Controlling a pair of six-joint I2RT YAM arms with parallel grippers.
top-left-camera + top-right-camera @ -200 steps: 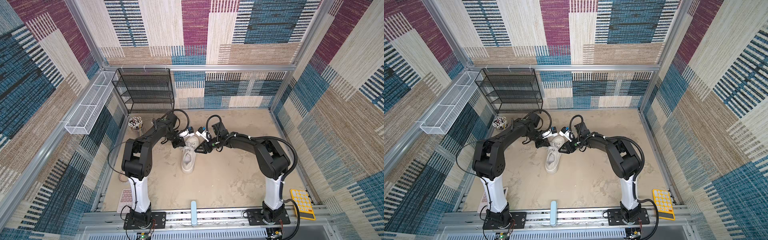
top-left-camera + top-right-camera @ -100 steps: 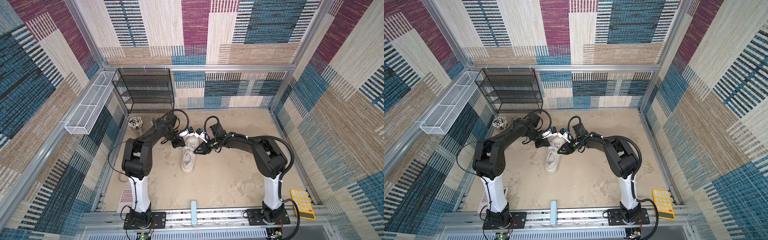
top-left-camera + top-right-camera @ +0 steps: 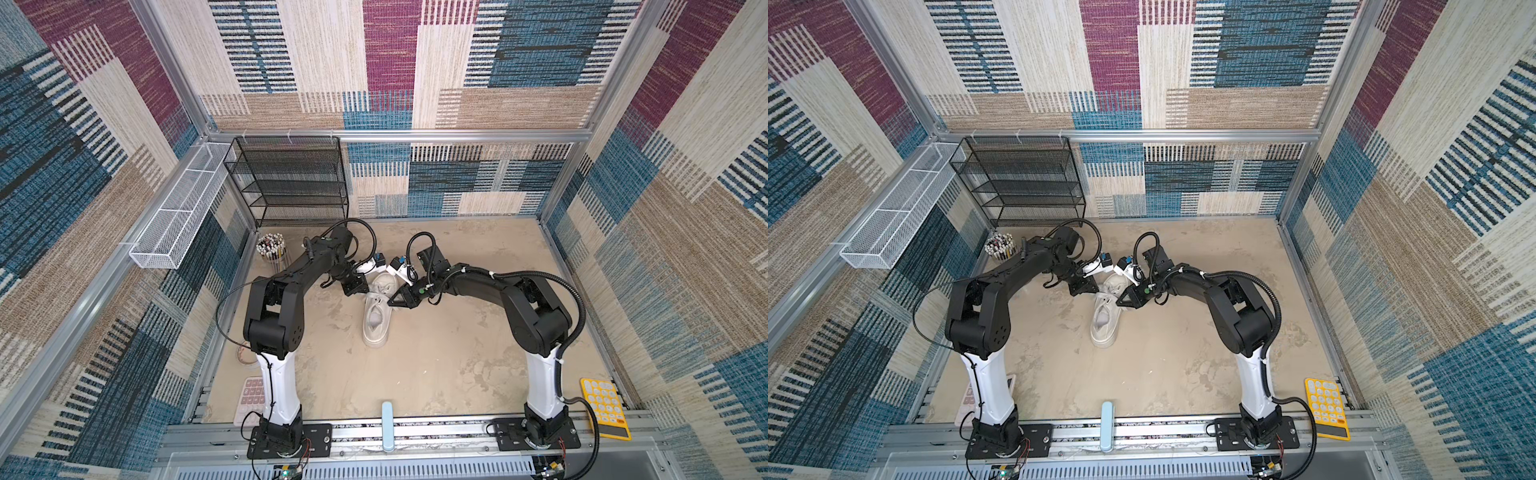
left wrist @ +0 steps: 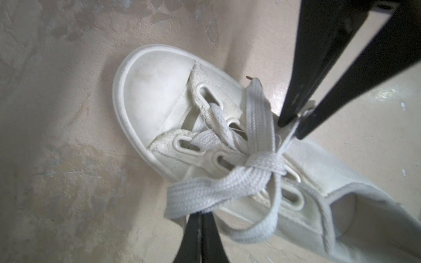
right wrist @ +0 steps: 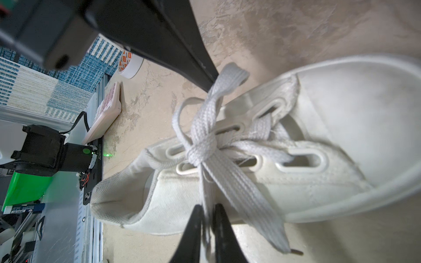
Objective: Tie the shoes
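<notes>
One sneaker (image 3: 376, 322), left tool (image 4: 199, 216), right tool (image 5: 207, 208) (both pinching laces (image 5: 202, 145))

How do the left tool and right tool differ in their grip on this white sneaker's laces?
Left tool: black fingers pressed together on a broad band of the flat off-white lace. Right tool: a thin gap shows between its fingers, a lace strand inside. In both top views the left tool sits left of the white low-top sneaker, the right tool right of it. Both hold lace from the knot.
</notes>
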